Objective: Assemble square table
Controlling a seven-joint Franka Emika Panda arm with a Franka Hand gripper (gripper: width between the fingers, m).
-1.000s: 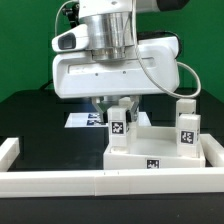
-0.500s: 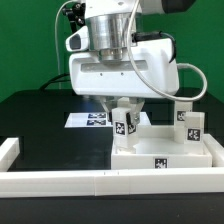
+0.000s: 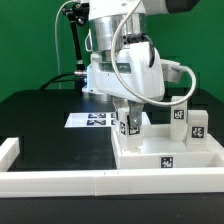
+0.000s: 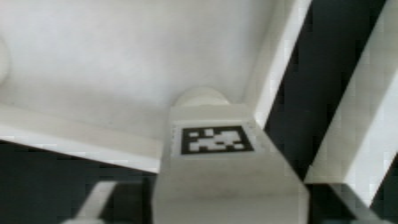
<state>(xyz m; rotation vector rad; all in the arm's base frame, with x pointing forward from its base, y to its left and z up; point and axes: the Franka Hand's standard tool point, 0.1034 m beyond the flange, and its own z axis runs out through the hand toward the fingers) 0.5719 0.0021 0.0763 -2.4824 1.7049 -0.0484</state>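
Observation:
The square table's white slab (image 3: 170, 150) lies at the exterior view's right, a tag on its front edge. My gripper (image 3: 127, 116) is opening around a white tagged leg (image 3: 128, 129) that stands upright at the slab's near left corner. Two more legs (image 3: 180, 115) (image 3: 198, 125) stand upright at the slab's far right. In the wrist view the near leg (image 4: 217, 140) fills the middle with its tag facing the camera. The slab's raised rim (image 4: 276, 70) lies behind it. One finger (image 4: 98, 200) shows on each side of the leg.
Long white border bars run along the front (image 3: 80, 182), the left (image 3: 8, 150) and the right (image 3: 216, 150). The marker board (image 3: 92, 120) lies flat on the black table behind the slab. The arm's large body hangs over the slab.
The wrist has turned and the arm's body has swung toward the exterior view's right, and the gripper is opening around the leg. The slab and its two standing legs have shifted slightly right.

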